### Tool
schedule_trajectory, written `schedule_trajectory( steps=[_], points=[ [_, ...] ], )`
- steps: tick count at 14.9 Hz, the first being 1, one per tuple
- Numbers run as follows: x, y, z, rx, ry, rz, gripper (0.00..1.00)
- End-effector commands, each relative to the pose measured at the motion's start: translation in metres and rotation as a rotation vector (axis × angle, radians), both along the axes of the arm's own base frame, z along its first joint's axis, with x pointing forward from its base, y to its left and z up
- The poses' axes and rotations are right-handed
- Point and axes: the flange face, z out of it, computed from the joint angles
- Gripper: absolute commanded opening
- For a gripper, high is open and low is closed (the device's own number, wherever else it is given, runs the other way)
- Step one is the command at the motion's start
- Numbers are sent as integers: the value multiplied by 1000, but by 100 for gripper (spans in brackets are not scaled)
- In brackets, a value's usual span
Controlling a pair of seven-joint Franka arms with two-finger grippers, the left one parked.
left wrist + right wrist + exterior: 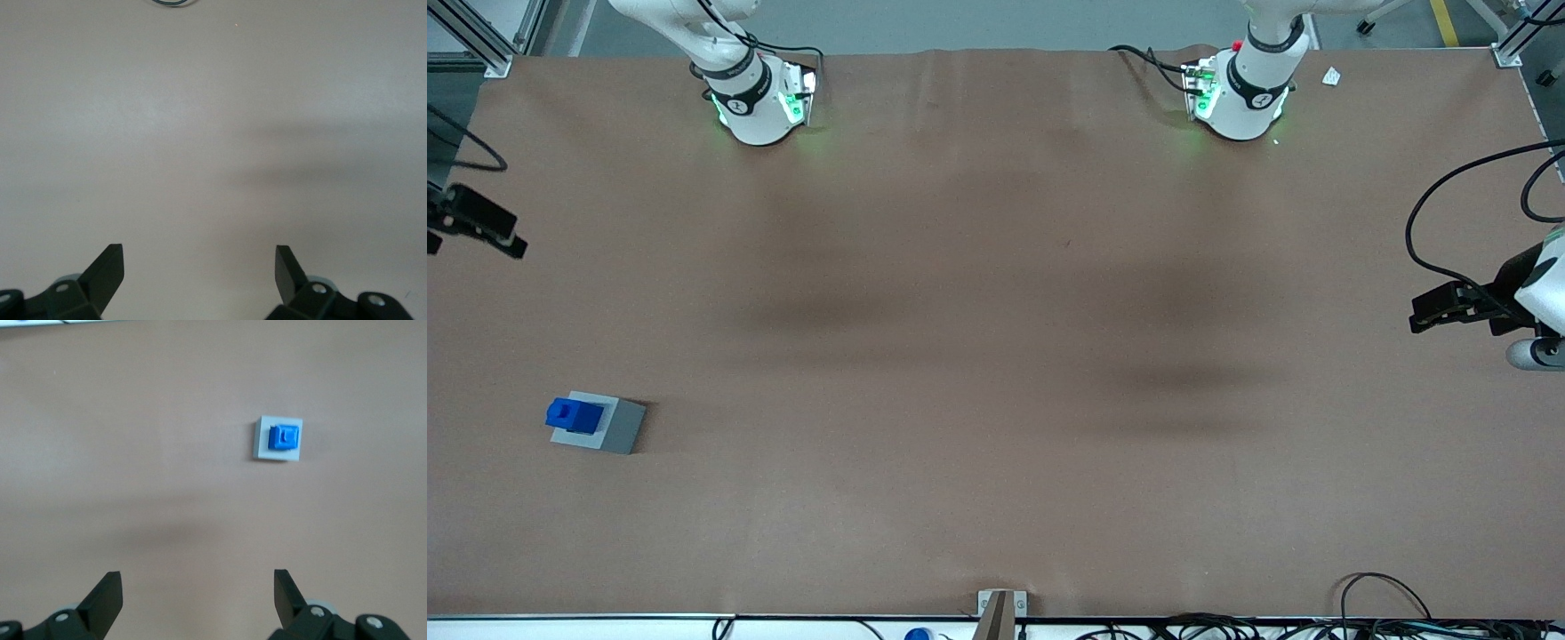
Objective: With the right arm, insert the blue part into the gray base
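Note:
The blue part (574, 415) stands on the top face of the gray base (621, 428), near one edge of it, toward the working arm's end of the table. My right arm's gripper (509, 242) hangs high above the table at that same end, farther from the front camera than the base and well apart from it. In the right wrist view the gripper (197, 585) is open and empty, and the blue part (283, 438) shows sitting within the gray base (261, 441). How deep it sits in the socket I cannot tell.
A brown cover (996, 356) spans the table. The two arm bases (756, 98) stand at the edge farthest from the front camera. A small metal bracket (1000, 609) and loose cables (1387, 613) lie at the nearest edge. A white scrap (1331, 77) lies beside the parked arm's base.

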Motion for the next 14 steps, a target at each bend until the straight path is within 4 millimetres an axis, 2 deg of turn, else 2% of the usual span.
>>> schedule_trajectory(
  steps=[1,3,5,7,9,14],
  points=[
    [-37,5,-8,-18,7,-9,100],
    [-50,17,-18,-18,-7,15,100],
    [-58,21,-24,-19,-31,25,100],
    [-57,20,-19,-18,-39,21,100],
    [-56,17,-4,-19,-63,16,100],
    [-60,12,-6,-18,-34,5,100]
  ],
)
